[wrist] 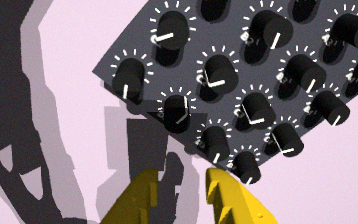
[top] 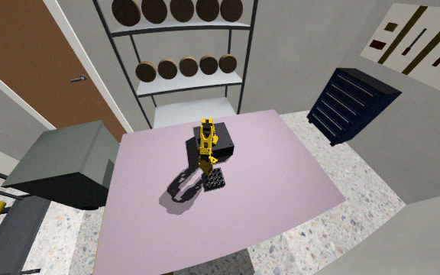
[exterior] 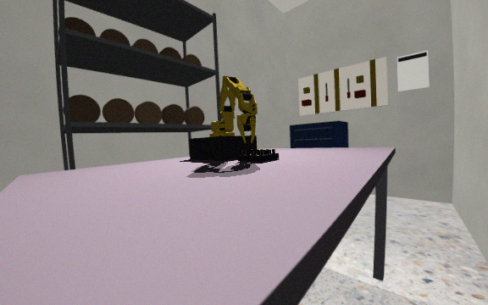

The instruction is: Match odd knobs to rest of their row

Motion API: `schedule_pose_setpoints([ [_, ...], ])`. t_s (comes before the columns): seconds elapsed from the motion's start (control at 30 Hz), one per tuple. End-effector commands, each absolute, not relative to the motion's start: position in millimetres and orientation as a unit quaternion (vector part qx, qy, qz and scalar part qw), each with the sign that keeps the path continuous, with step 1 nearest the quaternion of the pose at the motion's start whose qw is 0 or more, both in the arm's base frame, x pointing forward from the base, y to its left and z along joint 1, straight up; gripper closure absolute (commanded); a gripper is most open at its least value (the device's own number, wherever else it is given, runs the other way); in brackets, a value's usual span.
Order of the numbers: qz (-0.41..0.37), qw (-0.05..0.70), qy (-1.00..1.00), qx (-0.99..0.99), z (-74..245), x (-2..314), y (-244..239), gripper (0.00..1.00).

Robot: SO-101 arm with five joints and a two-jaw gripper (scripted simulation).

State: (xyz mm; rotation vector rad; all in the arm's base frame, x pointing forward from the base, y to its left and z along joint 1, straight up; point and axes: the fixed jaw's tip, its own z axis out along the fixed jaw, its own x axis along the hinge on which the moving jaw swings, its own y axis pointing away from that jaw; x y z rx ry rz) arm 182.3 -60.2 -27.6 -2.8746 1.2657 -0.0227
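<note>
The black knob box [top: 213,179] lies flat on the pink table just in front of the arm's base; it also shows in the exterior view [exterior: 262,154]. In the wrist view the box [wrist: 250,85] fills the upper right, with several black knobs, each with a white pointer line and a ring of white marks. My yellow gripper [wrist: 180,177] hangs above the table at the box's lower-left edge, close to the knobs of that edge row [wrist: 176,112]. The fingers stand narrow with nothing between them. The gripper also shows in the top and exterior views [top: 207,168] [exterior: 248,141].
The arm stands on a black base block [top: 214,139] behind the knob box. A metal shelf with brown discs [top: 183,65] stands behind the table. A grey box [top: 65,162] is at the table's left and a blue drawer cabinet [top: 351,103] at the right.
</note>
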Motion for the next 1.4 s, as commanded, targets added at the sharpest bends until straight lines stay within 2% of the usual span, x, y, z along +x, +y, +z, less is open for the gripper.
schedule_pose_setpoints([
  [0.0, 0.002, 0.0, 0.403, -0.915, -30.9, 180.5, -60.8, 0.9],
  [0.67, 0.002, 0.0, 0.403, -0.915, -44.0, 180.4, -60.8, 0.9],
  [1.37, 0.002, 0.0, 0.403, -0.915, -44.6, 180.4, -60.8, 0.9],
])
